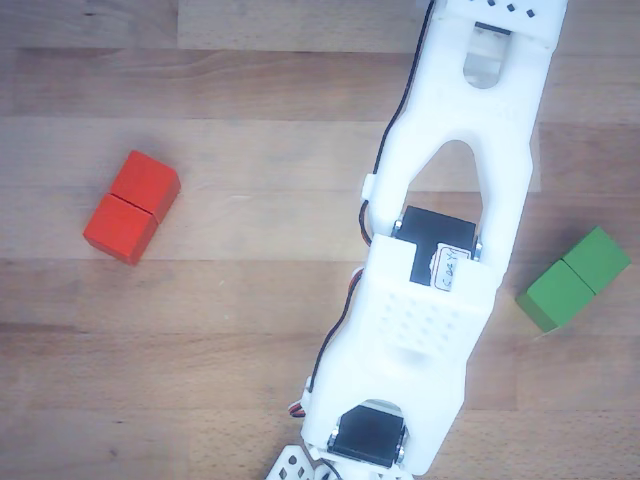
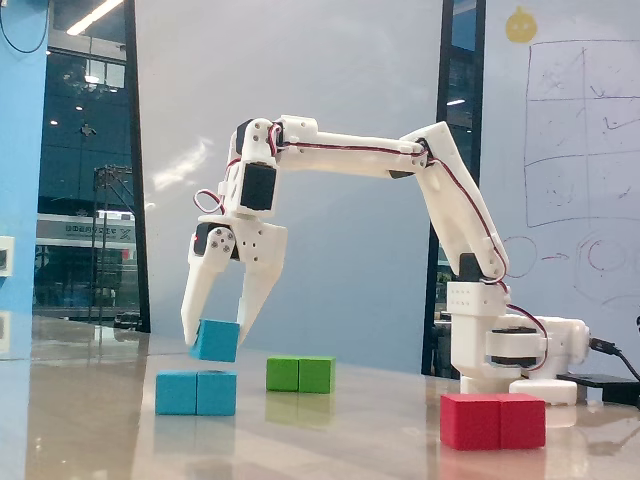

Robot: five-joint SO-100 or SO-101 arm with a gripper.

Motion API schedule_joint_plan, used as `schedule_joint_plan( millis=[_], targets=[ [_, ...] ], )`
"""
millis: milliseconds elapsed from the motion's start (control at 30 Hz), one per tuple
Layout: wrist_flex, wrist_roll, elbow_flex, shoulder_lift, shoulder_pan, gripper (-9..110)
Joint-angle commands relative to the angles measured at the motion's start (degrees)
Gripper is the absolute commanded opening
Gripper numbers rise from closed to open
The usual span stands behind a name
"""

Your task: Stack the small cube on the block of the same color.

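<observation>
In the fixed view my white gripper hangs down and is shut on the small light-blue cube, holding it tilted just above the right half of the light-blue oblong block on the table. A thin gap shows between cube and block. In the other view, which looks down from above, the white arm fills the middle and hides the gripper, the cube and the blue block.
A green oblong block lies behind the blue one. A red oblong block lies at the front right in the fixed view, near the arm's base. The table is wooden.
</observation>
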Motion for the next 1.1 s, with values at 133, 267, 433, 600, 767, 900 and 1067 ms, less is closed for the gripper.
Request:
schedule_joint_plan(
  millis=[133, 267, 433, 600, 767, 900, 1067],
  targets=[
    [-1.05, -0.26, -4.83, -1.32, 0.0, 11],
    [-1.05, -0.26, -4.83, -1.58, 0.09, 11],
    [-1.14, -0.26, -4.83, -1.58, 0.0, 11],
    [-1.05, -0.26, -4.83, -1.58, 0.0, 12],
    [-0.09, -0.26, -4.75, -1.67, -0.09, 16],
    [-0.09, -0.09, -4.75, -1.67, -0.09, 26],
    [-0.18, 0.44, -4.75, -1.58, 0.0, 39]
  ],
)
